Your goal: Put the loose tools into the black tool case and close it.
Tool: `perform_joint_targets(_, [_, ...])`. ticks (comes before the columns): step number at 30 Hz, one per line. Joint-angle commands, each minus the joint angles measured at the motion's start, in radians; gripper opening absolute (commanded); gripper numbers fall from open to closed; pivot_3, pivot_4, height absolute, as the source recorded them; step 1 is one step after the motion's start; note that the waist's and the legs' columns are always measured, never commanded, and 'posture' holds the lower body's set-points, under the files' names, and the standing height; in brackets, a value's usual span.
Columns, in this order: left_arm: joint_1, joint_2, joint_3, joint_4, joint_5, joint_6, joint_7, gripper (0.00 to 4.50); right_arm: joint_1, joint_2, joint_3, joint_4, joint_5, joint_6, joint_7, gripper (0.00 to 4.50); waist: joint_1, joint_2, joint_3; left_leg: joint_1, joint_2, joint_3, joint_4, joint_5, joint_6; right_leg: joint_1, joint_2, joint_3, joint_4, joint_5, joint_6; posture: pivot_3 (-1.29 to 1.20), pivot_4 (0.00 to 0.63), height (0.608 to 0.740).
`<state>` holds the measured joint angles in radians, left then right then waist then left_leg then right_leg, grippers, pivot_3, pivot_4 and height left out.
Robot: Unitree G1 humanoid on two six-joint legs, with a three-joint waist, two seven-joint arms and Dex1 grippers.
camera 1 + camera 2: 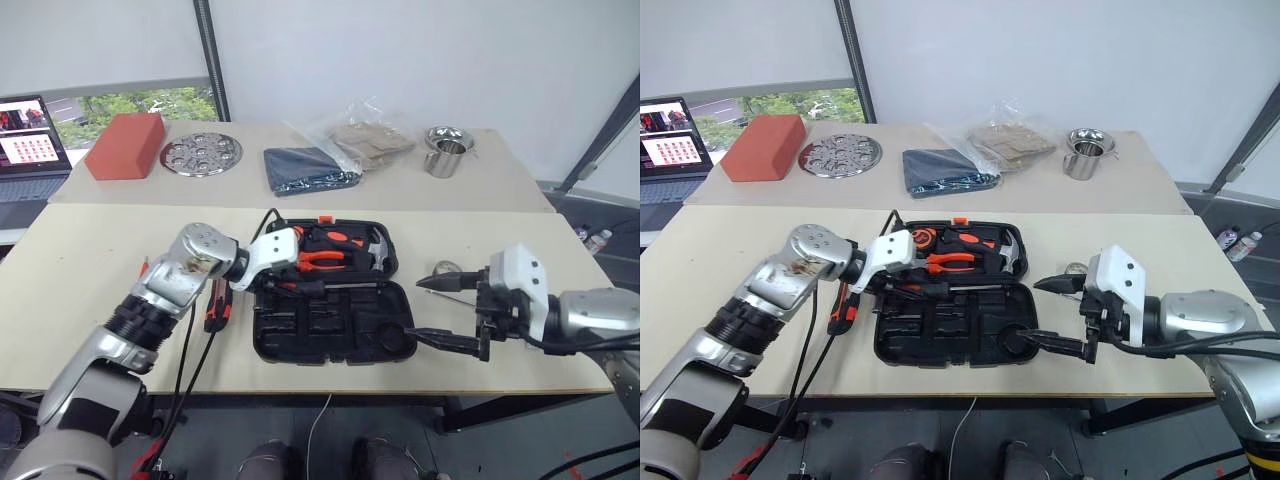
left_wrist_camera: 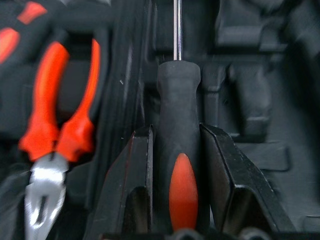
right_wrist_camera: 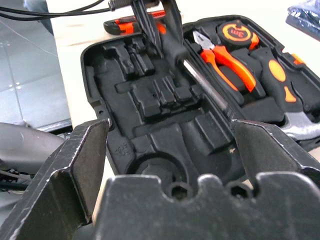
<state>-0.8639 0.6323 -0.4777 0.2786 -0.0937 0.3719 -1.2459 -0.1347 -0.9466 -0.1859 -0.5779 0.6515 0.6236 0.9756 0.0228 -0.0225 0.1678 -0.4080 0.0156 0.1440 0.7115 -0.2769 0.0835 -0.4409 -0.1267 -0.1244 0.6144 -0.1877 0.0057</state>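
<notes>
The black tool case (image 1: 300, 335) lies open on the near table. Orange-handled pliers (image 1: 325, 258) and a hammer (image 1: 375, 255) sit in its far half. My left gripper (image 2: 176, 131) reaches in from the left and is shut on the black-and-orange handle of a screwdriver (image 2: 178, 110), whose shaft (image 1: 340, 285) lies along the case's middle. Another orange-and-black tool (image 1: 215, 305) lies on the table just left of the case. My right gripper (image 1: 440, 313) hovers open at the case's front right corner, holding nothing. A small grey tape roll (image 1: 445, 268) sits just behind it.
On the back table stand a red box (image 1: 125, 145), a perforated metal disc (image 1: 200, 155), a folded dark blue cloth (image 1: 308, 168), a plastic bag (image 1: 370, 140) and a steel cup (image 1: 447, 152). A laptop (image 1: 30, 140) is at far left. Cables (image 1: 190, 360) hang over the front edge.
</notes>
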Motion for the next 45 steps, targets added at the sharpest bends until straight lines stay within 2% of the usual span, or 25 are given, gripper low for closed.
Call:
perform_joint_targets(1, [-0.054, -0.022, 0.023, 0.058, 0.041, -0.039, -0.001, 0.92, 0.012, 0.004, -0.049, -0.057, 0.028, 0.017, -0.038, 4.5, 0.0, 0.0, 0.0, -0.001, 0.0, 0.0, 0.001, -0.001, 0.001, 0.0, 0.0, 0.0, 0.0, 0.0, 0.001, 0.0, 0.15, 0.734])
perform_joint_targets(4, [-0.058, -0.03, 0.031, 0.072, 0.037, -0.059, -0.04, 0.92, 0.032, 0.007, -0.06, -0.076, 0.031, 0.023, -0.058, 4.5, 0.002, 0.0, 0.0, -0.001, 0.0, -0.001, 0.003, -0.003, 0.005, 0.0, -0.003, 0.0, 0.0, 0.0, 0.002, 0.0, 0.15, 0.734])
perform_joint_targets(6, [-0.065, -0.042, 0.054, 0.063, 0.018, -0.044, -0.051, 1.92, 0.05, 0.006, -0.072, -0.087, 0.035, 0.026, -0.064, 4.5, 0.002, 0.0, 0.0, -0.002, 0.0, -0.001, 0.004, -0.004, 0.007, 0.0, -0.003, 0.0, 0.0, 0.0, 0.003, 0.0, 0.15, 0.734])
perform_joint_targets(8, [-0.076, -0.049, 0.077, 0.046, -0.005, -0.024, -0.07, 2.44, 0.062, 0.003, -0.081, -0.094, 0.04, 0.028, -0.067, 4.5, 0.005, 0.0, 0.0, -0.003, 0.0, -0.001, 0.005, -0.005, 0.008, 0.0, -0.004, 0.0, 0.0, 0.002, 0.002, 0.0, 0.15, 0.734])
perform_joint_targets(12, [-0.098, -0.069, 0.11, 0.026, -0.038, 0.031, -0.093, 3.92, 0.065, -0.002, -0.088, -0.098, 0.051, 0.034, -0.073, 4.5, 0.009, 0.0, 0.0, -0.007, 0.0, -0.003, 0.011, -0.005, 0.009, 0.0, -0.004, -0.001, 0.0, 0.002, 0.003, 0.0, 0.15, 0.734])
perform_joint_targets(15, [-0.103, -0.092, 0.114, 0.039, -0.032, 0.034, -0.082, 3.58, 0.052, 0.001, -0.074, -0.093, 0.051, 0.037, -0.081, 4.5, 0.011, 0.0, 0.0, -0.007, 0.0, -0.003, 0.014, -0.007, 0.011, 0.001, -0.004, -0.001, 0.0, 0.002, 0.004, 0.0, 0.15, 0.734])
perform_joint_targets(18, [-0.107, -0.115, 0.106, 0.074, -0.005, 0.014, -0.063, 2.42, 0.044, 0.003, -0.065, -0.089, 0.05, 0.038, -0.086, 4.5, 0.012, 0.0, 0.0, -0.007, 0.0, -0.003, 0.015, -0.007, 0.012, 0.001, -0.004, 0.0, 0.0, 0.003, 0.004, 0.0, 0.15, 0.734])
perform_joint_targets(21, [-0.126, -0.168, 0.05, 0.238, 0.096, -0.1, 0.006, 1.31, 0.028, 0.009, -0.05, -0.077, 0.046, 0.036, -0.09, 4.5, 0.015, 0.0, 0.0, -0.007, -0.001, -0.003, 0.015, -0.007, 0.012, 0.001, -0.004, 0.0, 0.0, 0.003, 0.004, 0.0, 0.15, 0.734])
perform_joint_targets(24, [-0.105, -0.181, -0.006, 0.272, 0.148, -0.144, -0.037, 0.15, 0.017, 0.016, -0.041, -0.068, 0.046, 0.038, -0.1, 4.5, 0.016, 0.0, 0.0, -0.007, -0.001, -0.003, 0.015, -0.007, 0.013, 0.001, -0.004, 0.0, 0.0, 0.003, 0.005, 0.0, 0.15, 0.734])
perform_joint_targets(25, [-0.091, -0.177, -0.026, 0.267, 0.164, -0.159, -0.057, 0.04, 0.015, 0.017, -0.041, -0.066, 0.047, 0.039, -0.103, 4.5, 0.016, 0.0, 0.0, -0.007, -0.001, -0.003, 0.015, -0.008, 0.013, 0.002, -0.004, 0.0, 0.0, 0.003, 0.005, 0.0, 0.15, 0.734])
perform_joint_targets(28, [-0.055, -0.166, -0.067, 0.252, 0.222, -0.219, -0.054, 0.04, 0.028, 0.021, -0.056, -0.062, 0.05, 0.041, -0.113, 4.5, 0.015, 0.001, -0.003, -0.007, -0.001, -0.003, 0.016, -0.008, 0.013, 0.002, -0.004, 0.0, -0.001, 0.003, 0.005, 0.0, 0.15, 0.734])
perform_joint_targets(31, [-0.041, -0.168, -0.039, 0.226, 0.214, -0.211, -0.059, 0.04, 0.057, 0.024, -0.089, -0.053, 0.044, 0.04, -0.129, 4.5, 0.014, 0.003, -0.006, -0.006, -0.001, -0.003, 0.016, -0.008, 0.013, 0.002, -0.004, 0.0, -0.001, 0.003, 0.005, 0.0, 0.15, 0.734])
perform_joint_targets(33, [-0.054, -0.167, 0.03, 0.22, 0.17, -0.195, -0.045, 0.04, 0.12, 0.02, -0.142, -0.018, 0.0, 0.026, -0.141, 4.5, 0.015, 0.003, -0.006, -0.006, 0.0, -0.003, 0.016, -0.008, 0.014, 0.002, -0.004, 0.0, -0.001, 0.003, 0.005, 0.0, 0.15, 0.734])
perform_joint_targets(37, [-0.074, -0.131, 0.187, 0.141, -0.012, -0.09, -0.149, 0.04, 0.262, -0.02, -0.267, 0.129, -0.087, -0.016, -0.091, 4.5, 0.014, 0.003, -0.006, -0.007, -0.001, -0.003, 0.016, -0.009, 0.015, 0.001, -0.004, 0.0, -0.001, 0.003, 0.005, 0.0, 0.15, 0.734])
perform_joint_targets(38, [-0.075, -0.111, 0.214, 0.115, -0.05, -0.069, -0.183, 0.54, 0.279, -0.036, -0.283, 0.181, -0.12, -0.041, -0.08, 4.5, 0.014, 0.003, -0.006, -0.008, -0.001, -0.002, 0.016, -0.009, 0.015, 0.001, -0.004, 0.001, 0.0, 0.003, 0.006, 0.0, 0.15, 0.734])
perform_joint_targets(40, [-0.062, -0.052, 0.265, 0.049, -0.126, -0.039, -0.263, 1.05, 0.269, -0.081, -0.285, 0.327, -0.191, -0.099, -0.063, 4.5, 0.009, 0.003, -0.006, -0.008, -0.001, -0.001, 0.016, -0.009, 0.015, 0.0, -0.004, 0.001, 0.0, 0.003, 0.006, 0.0, 0.15, 0.734])
perform_joint_targets(41, [-0.053, -0.025, 0.279, 0.02, -0.153, -0.025, -0.294, 1.51, 0.244, -0.101, -0.27, 0.391, -0.217, -0.121, -0.058, 4.5, 0.003, 0.003, -0.005, -0.008, -0.001, -0.001, 0.016, -0.009, 0.015, 0.0, -0.004, 0.001, 0.0, 0.003, 0.006, 0.0, 0.15, 0.734])
perform_joint_targets(45, [0.003, 0.084, 0.276, -0.126, -0.239, 0.046, -0.366, 2.89, 0.097, -0.167, -0.125, 0.632, -0.334, -0.214, -0.016, 4.5, -0.017, 0.006, -0.005, -0.005, -0.001, 0.0, 0.016, -0.008, 0.014, 0.002, -0.004, 0.003, 0.0, -0.001, 0.013, 0.0, 0.15, 0.734])
